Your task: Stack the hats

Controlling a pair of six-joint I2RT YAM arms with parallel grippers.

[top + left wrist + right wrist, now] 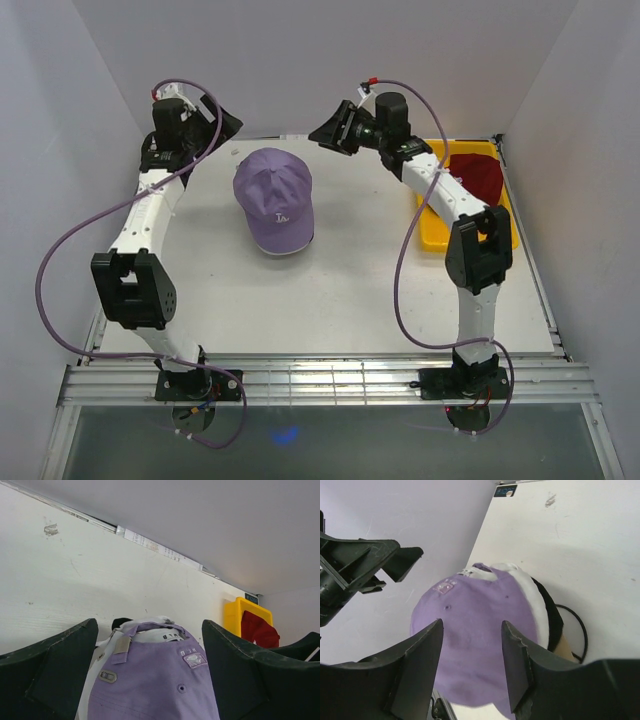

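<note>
A lavender hat (273, 200) sits on top of a pile in the middle of the table. Under it the right wrist view shows the edges of a white hat (532, 600), a black hat (552, 615) and a tan hat (565, 650). A dark red hat (480, 172) lies in the yellow bin (430, 230). My left gripper (222, 125) hangs open behind and to the left of the pile, its fingers (60, 665) framing the lavender hat (155, 680) without touching it. My right gripper (330, 130) is open behind and to the right, above the lavender hat (475, 630).
The yellow bin (231, 616) with the dark red hat (257, 630) stands at the table's right edge beside the right arm. White walls close the table at the back and sides. The left gripper (380, 560) shows in the right wrist view, across the pile.
</note>
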